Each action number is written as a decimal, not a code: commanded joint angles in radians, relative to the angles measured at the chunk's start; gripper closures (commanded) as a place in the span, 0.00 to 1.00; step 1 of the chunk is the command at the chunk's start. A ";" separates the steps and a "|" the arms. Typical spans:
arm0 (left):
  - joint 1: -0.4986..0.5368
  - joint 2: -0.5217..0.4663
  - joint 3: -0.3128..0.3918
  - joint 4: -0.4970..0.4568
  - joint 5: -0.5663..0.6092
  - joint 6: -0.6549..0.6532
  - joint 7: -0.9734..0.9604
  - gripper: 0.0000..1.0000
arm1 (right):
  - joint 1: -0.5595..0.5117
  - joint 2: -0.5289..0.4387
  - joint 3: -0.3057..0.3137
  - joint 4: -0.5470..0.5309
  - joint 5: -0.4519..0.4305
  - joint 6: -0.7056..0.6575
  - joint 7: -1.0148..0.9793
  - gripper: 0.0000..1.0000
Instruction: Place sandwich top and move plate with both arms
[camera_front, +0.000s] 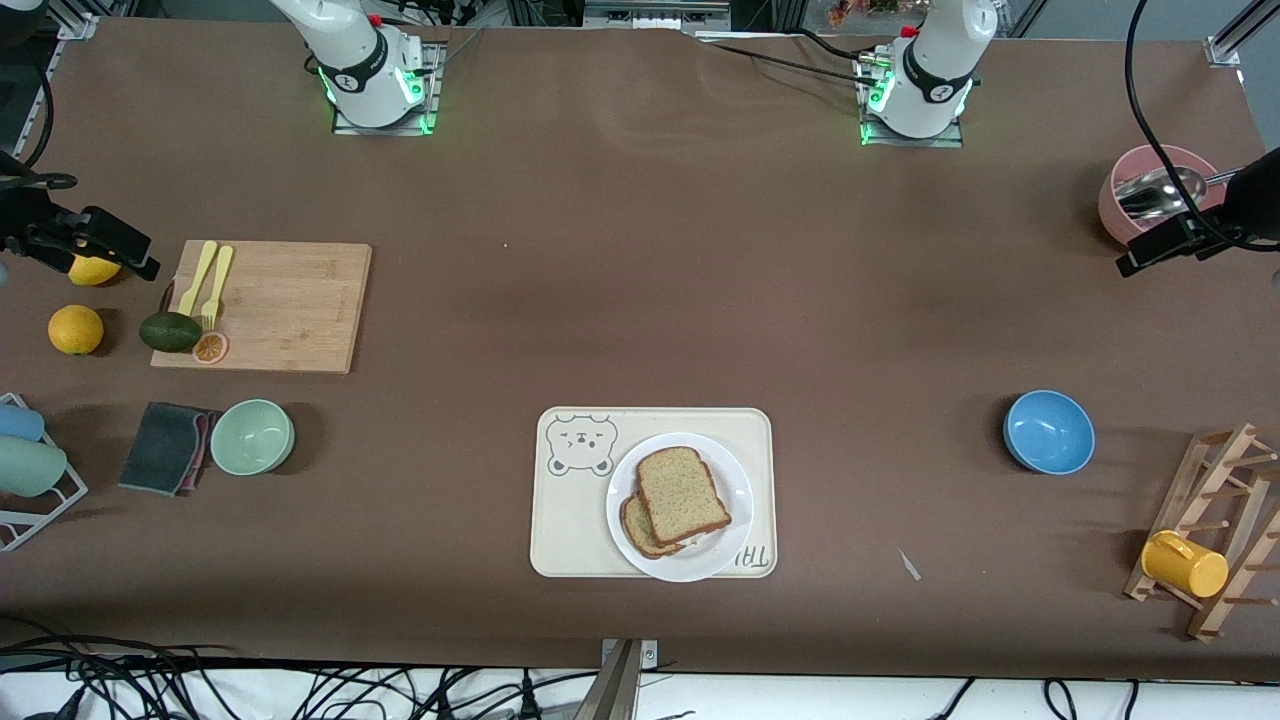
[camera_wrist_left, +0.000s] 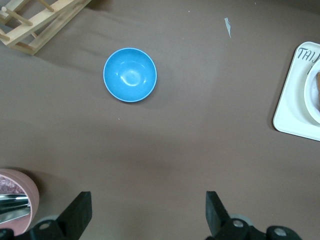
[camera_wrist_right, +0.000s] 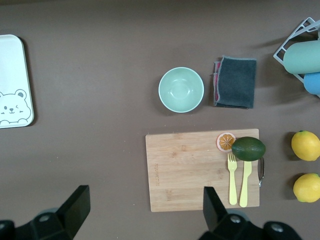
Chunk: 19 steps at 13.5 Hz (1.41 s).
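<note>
Your sandwich top (camera_front: 684, 493) already lies on the plate (camera_front: 628, 535), resting askew over a lower slice (camera_front: 640, 530) that peeks out toward the right arm's end. The plate sits on the tray (camera_front: 560, 530), at the corner nearer the camera and toward the left arm's end; its rim overhangs the tray's near edge a little.

Your left gripper (camera_wrist_left: 148, 212) hangs raised at the left arm's end of the table, fingers (camera_wrist_left: 80, 210) spread wide and holding nothing. It is over bare cloth beside the pink bowl (camera_front: 1120, 205), which has a metal spoon (camera_front: 1160, 190) in it. You can see the blue bowl (camera_wrist_left: 130, 74) and the tray's corner in its wrist view.

Your right gripper (camera_wrist_right: 145, 210) hangs raised at the right arm's end, jaws likewise released and empty, over the table by the cutting board (camera_wrist_right: 195, 170). On that board lie two yellow utensils (camera_wrist_right: 238, 182), an orange slice (camera_wrist_right: 226, 141) and an avocado (camera_wrist_right: 248, 148). Nearer the camera sit the green bowl (camera_wrist_right: 181, 89) and a grey cloth (camera_wrist_right: 235, 81). Both arms wait well apart from the plate.
</note>
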 joint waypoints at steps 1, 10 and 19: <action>-0.011 0.002 -0.012 0.035 0.036 -0.062 -0.015 0.00 | 0.005 0.009 -0.001 0.023 0.009 0.000 -0.007 0.00; -0.001 0.003 -0.053 0.035 0.041 -0.065 -0.002 0.00 | 0.002 0.018 -0.004 0.021 0.007 0.006 -0.022 0.00; -0.004 0.003 -0.070 0.102 0.097 -0.067 0.036 0.00 | -0.004 0.038 -0.010 0.021 0.021 0.000 -0.021 0.00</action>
